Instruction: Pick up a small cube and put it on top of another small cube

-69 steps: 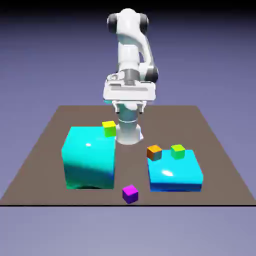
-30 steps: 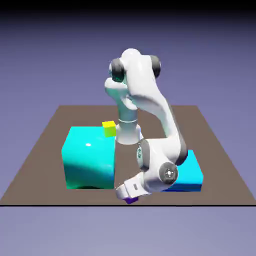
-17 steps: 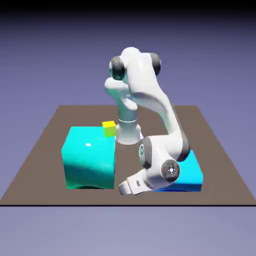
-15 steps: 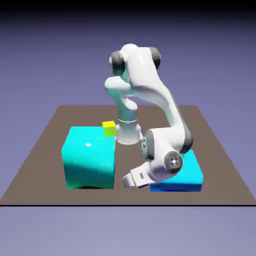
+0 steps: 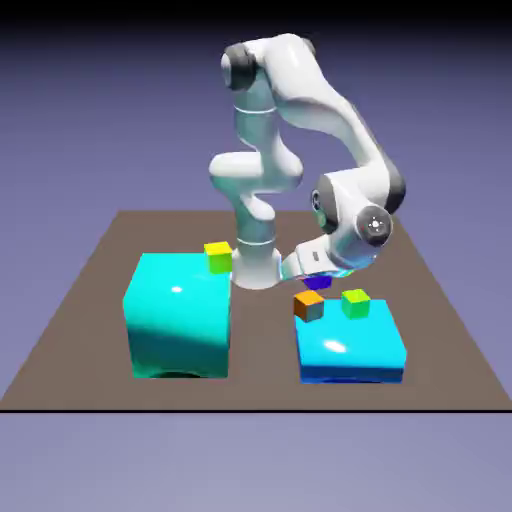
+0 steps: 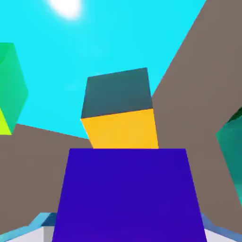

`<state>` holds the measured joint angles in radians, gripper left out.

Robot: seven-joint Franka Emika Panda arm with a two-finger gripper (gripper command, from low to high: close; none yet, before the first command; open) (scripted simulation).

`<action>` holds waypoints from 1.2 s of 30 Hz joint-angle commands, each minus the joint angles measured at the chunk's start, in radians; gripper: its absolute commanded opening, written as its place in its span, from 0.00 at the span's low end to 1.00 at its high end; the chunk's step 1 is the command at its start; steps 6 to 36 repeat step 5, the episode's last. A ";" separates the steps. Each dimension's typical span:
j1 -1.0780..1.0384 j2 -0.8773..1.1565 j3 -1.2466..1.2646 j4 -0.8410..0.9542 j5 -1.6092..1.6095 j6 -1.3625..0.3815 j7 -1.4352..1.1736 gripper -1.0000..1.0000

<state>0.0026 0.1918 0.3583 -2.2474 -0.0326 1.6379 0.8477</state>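
With the claw [image 5: 312,282] clamped on the purple cube [image 6: 125,194], held just above the orange cube [image 5: 308,305] on the low cyan block [image 5: 350,350], centre it squarely over that cube before lowering gently.

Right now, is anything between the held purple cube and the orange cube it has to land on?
Nothing visible. The gripper holds the purple cube just above the orange cube, with open space between. The green cube sits off to the side.
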 commanded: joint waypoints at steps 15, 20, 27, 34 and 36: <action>0.000 0.001 0.000 -0.015 -0.003 0.016 0.000 1.00; 0.000 0.001 0.000 -0.015 -0.003 0.016 0.000 1.00; 0.000 0.001 0.000 -0.015 -0.003 0.016 0.000 1.00; 0.000 0.001 0.000 -0.015 -0.003 0.016 0.000 1.00; 0.000 0.001 0.000 -0.015 -0.003 0.016 0.000 1.00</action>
